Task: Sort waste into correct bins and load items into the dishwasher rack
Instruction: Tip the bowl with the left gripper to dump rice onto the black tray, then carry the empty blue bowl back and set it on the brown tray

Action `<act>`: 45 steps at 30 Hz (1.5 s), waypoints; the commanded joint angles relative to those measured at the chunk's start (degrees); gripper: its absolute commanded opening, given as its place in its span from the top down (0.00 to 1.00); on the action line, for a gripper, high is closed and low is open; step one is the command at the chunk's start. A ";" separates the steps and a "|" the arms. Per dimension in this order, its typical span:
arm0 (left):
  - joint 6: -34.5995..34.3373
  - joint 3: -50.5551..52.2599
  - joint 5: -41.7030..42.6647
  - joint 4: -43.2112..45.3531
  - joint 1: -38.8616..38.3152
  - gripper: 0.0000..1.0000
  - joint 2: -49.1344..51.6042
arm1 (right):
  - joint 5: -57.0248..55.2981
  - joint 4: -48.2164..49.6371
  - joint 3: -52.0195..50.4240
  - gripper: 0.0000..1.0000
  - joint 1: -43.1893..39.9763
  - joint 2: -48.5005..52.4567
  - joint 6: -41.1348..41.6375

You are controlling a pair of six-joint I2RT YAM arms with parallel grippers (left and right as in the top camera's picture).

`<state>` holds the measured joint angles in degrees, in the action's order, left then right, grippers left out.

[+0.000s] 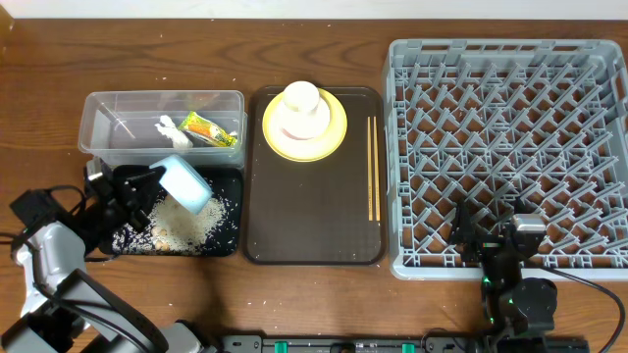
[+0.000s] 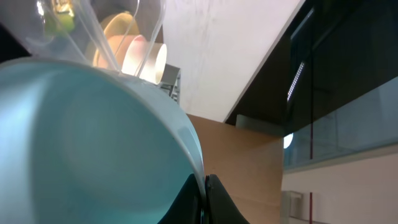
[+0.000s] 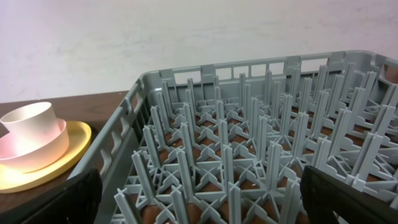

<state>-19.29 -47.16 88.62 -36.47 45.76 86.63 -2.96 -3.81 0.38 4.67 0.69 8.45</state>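
Observation:
My left gripper (image 1: 160, 178) (image 2: 204, 190) is shut on the rim of the light-blue bowl (image 1: 184, 183) (image 2: 81, 143). It holds the bowl tilted over the shallow black bin (image 1: 228, 178), where loose rice grains (image 1: 186, 226) lie. Behind it, the clear tub (image 1: 98, 103) holds the crumpled tissue (image 1: 169, 126) and the yellow-green wrapper (image 1: 211, 129). A white cup (image 1: 301, 97) (image 3: 28, 118) sits in the pinkish bowl (image 1: 294, 124) (image 3: 37, 152) on the yellow plate (image 1: 336, 132) (image 3: 71, 152). My right gripper (image 1: 496, 233) (image 3: 205, 199) stands open and empty over the front edge of the grey rack (image 1: 392, 157) (image 3: 143, 87).
The plate stack stands at the back of a dark-brown tray (image 1: 314, 226) between the bins and the rack. A pair of chopsticks (image 1: 373, 167) lies along the tray's right side. The rack's upright pegs fill the space in front of my right gripper.

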 commanded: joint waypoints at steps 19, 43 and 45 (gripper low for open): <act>-3.67 -0.28 -19.19 -3.76 -17.33 0.94 -17.59 | 0.02 -0.22 -0.07 0.01 -0.37 -0.20 -0.83; -15.30 -0.26 -84.06 9.94 -79.32 0.94 -14.91 | 0.02 -0.22 -0.07 0.01 -0.37 -0.20 -0.83; -15.30 -0.26 -84.02 10.82 -79.87 0.94 -12.33 | 0.02 -0.22 -0.07 0.01 -0.37 -0.20 -0.83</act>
<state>-34.30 -47.16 9.67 -26.24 -33.26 71.42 -2.96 -3.79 0.38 4.67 0.69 8.45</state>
